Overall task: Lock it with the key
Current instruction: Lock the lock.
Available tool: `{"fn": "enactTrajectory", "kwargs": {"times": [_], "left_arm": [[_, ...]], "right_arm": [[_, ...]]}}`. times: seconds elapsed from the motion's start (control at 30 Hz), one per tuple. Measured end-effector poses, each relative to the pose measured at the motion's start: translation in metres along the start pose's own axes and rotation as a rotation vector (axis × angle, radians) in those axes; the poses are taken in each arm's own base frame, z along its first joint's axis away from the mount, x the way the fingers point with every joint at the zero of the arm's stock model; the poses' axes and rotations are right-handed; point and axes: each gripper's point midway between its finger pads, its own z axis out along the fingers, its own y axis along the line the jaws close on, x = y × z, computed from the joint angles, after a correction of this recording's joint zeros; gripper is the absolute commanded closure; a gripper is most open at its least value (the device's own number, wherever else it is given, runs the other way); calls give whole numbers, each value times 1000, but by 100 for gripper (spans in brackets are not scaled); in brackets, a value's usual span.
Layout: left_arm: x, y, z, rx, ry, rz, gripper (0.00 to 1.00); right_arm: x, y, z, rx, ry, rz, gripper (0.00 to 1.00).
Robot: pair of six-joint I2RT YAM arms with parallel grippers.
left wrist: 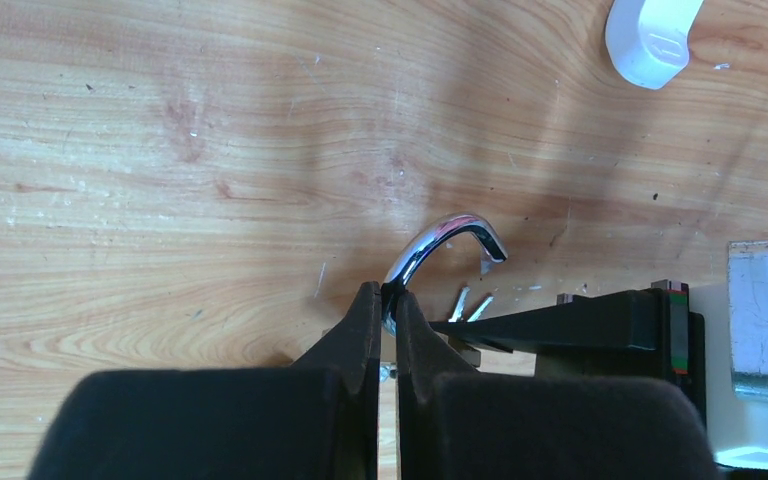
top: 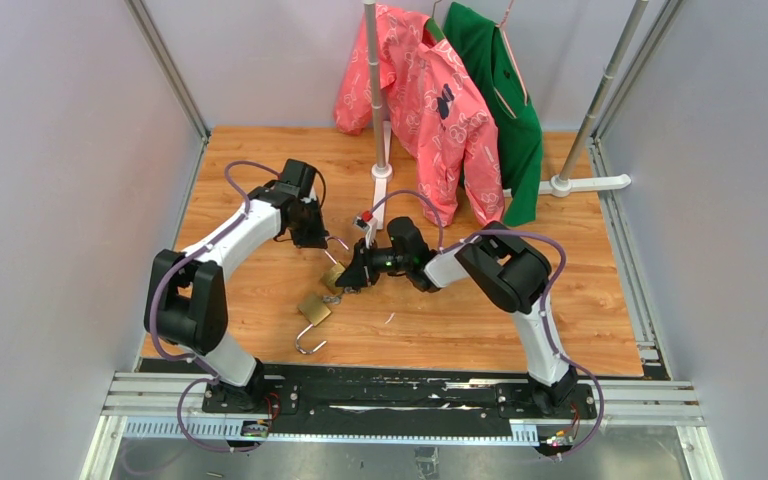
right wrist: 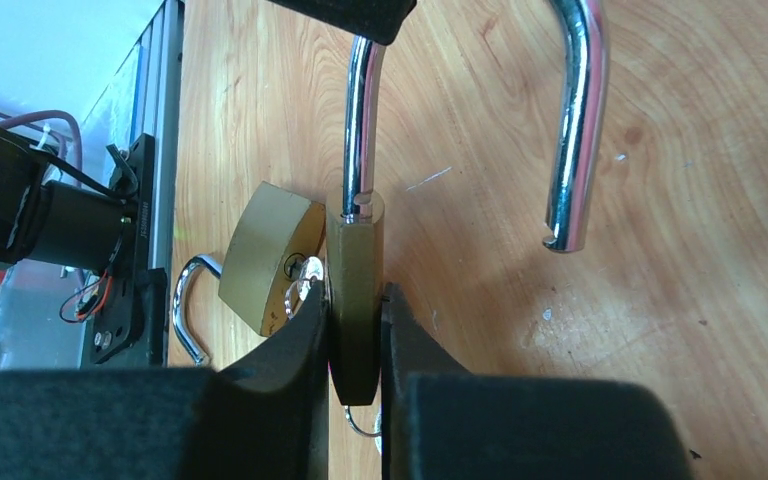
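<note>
A brass padlock (right wrist: pixel 355 290) stands on edge on the wooden table with its chrome shackle (right wrist: pixel 575 120) open. My right gripper (right wrist: pixel 355 300) is shut on the lock's body, a finger on each flat face; the top view shows it mid-table (top: pixel 348 278). My left gripper (left wrist: pixel 388 295) is shut on the long leg of the same shackle (left wrist: pixel 445 245), just behind the lock in the top view (top: pixel 312 235). Silvery key blades (left wrist: pixel 470 303) show by the fingers, and a wire key ring (right wrist: pixel 360 420) hangs under the lock body.
A second brass padlock (top: pixel 313 309) lies nearer the arm bases, its shackle (right wrist: pixel 188 310) open and a shiny keyhole (right wrist: pixel 305 272) facing my right gripper. A rack with a pink shirt (top: pixel 430 100) and a green shirt (top: pixel 505 90) stands behind, its white foot (left wrist: pixel 650 40) close.
</note>
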Motion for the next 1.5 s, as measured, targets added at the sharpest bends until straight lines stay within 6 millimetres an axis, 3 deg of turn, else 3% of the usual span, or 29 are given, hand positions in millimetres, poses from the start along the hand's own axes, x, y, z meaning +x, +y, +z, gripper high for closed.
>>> {"fn": "enactTrajectory", "kwargs": {"times": [0.03, 0.23, 0.33, 0.4, 0.5, 0.6, 0.77, 0.9, 1.03, 1.1, 1.2, 1.3, 1.5], "left_arm": [[0, 0, -1, 0, -1, 0, 100], [-3, -3, -3, 14, -11, 2, 100], [-4, -9, -8, 44, -21, 4, 76], [-5, -15, -14, 74, -29, 8, 54], [-7, -22, -28, 117, -46, 25, 40], [-12, -28, -47, 153, -83, 56, 31], [-28, -42, -92, 246, -213, 197, 26], [-32, -69, -140, 430, -351, 377, 25], [-12, -101, -187, 698, -454, 599, 25], [4, -111, -205, 817, -475, 700, 23], [24, -122, -229, 965, -489, 824, 22], [35, -130, -248, 1067, -494, 920, 21], [41, -137, -266, 1147, -508, 1016, 20]], "right_arm": [[0, 0, 0, 2, -1, 3, 100], [-8, -3, -7, 81, -4, -2, 100], [-15, 2, -19, 169, 29, -19, 100], [-20, 9, -30, 218, 61, -36, 100], [-37, 19, -48, 290, 122, -70, 100], [-53, 32, -67, 322, 188, -121, 100], [-53, 63, -106, 328, 290, -165, 100], [-61, 101, -147, 307, 312, -221, 100], [-98, 147, -183, 248, 264, -294, 100], [-126, 174, -200, 209, 227, -351, 100], [-145, 205, -214, 140, 199, -409, 100], [-140, 231, -221, 44, 217, -406, 100], [-120, 237, -221, -28, 292, -322, 100]]}}
